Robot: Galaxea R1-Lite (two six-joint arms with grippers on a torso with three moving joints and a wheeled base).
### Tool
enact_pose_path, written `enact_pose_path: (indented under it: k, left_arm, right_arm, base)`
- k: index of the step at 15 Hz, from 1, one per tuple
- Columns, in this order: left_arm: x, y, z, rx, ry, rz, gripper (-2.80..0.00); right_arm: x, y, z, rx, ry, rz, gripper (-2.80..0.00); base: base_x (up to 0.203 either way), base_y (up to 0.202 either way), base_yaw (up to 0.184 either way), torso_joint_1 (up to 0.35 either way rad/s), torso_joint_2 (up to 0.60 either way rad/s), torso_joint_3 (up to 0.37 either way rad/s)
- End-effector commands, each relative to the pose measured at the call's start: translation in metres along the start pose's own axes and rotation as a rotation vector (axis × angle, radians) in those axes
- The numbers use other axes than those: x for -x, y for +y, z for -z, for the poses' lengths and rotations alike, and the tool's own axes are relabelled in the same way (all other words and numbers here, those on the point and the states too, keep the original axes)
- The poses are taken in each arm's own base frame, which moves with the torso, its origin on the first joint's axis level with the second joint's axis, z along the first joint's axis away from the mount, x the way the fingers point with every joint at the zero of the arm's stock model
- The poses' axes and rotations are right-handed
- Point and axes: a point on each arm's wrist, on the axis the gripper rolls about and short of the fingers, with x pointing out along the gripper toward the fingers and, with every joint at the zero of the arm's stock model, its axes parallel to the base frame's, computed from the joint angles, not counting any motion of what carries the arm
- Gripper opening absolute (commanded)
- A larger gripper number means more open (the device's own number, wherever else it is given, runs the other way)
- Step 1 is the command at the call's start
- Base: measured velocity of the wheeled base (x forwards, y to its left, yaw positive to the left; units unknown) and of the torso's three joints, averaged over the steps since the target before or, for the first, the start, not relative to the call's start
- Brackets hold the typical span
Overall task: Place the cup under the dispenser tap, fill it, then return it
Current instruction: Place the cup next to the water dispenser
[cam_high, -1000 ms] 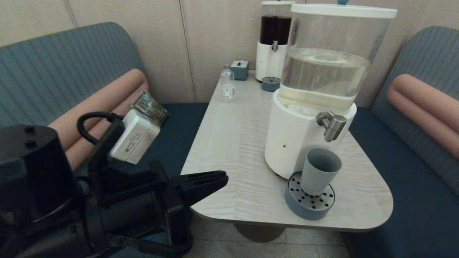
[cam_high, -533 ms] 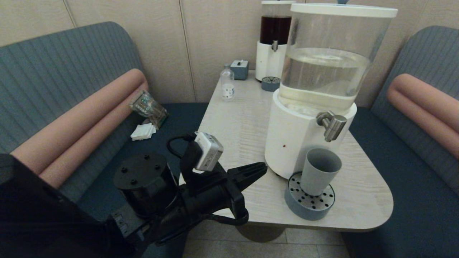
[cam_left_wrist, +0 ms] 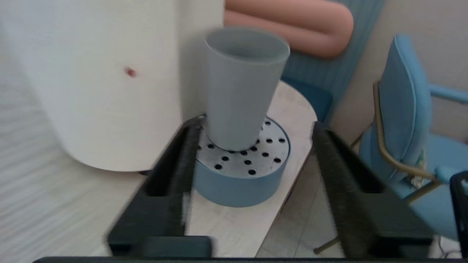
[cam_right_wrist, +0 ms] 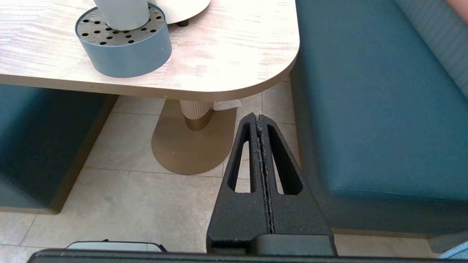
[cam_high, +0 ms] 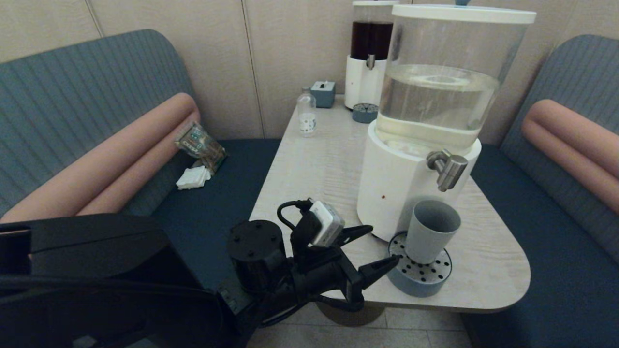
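Observation:
The grey-blue cup [cam_high: 430,232] stands upright on the round blue drip tray [cam_high: 418,279], directly below the steel dispenser tap [cam_high: 447,169] of the large white-based dispenser [cam_high: 391,188]. My left gripper [cam_high: 383,244] is open just left of the tray. One finger is near the dispenser base and the other is at the tray's front rim. In the left wrist view the cup [cam_left_wrist: 241,87] stands just beyond the open left gripper [cam_left_wrist: 256,124], untouched. My right gripper [cam_right_wrist: 257,117] is shut on nothing, low beside the table over the floor.
At the table's back stand a narrower dark-liquid dispenser [cam_high: 370,53], a small clear bottle [cam_high: 306,113], a small blue box [cam_high: 323,93] and a second small tray [cam_high: 365,112]. Benches flank the table [cam_high: 309,193]. The tray sits close to the table's front edge.
My left arm has swung forward and right, from beside the table to the drip tray. Its fingers, together before, now stand apart. The cup has not moved.

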Motion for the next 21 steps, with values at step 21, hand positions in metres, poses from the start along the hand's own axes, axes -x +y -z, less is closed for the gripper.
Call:
enact_pose_path:
  k: [21]
  left_arm:
    - [-0.091,0.006,0.054,-0.064,-0.112,0.085,0.00]
  right_arm:
    - [0.000,0.000,0.000,0.000,0.001,0.000,-2.80]
  base:
    - [0.000,0.000,0.000,0.000,0.00,0.000]
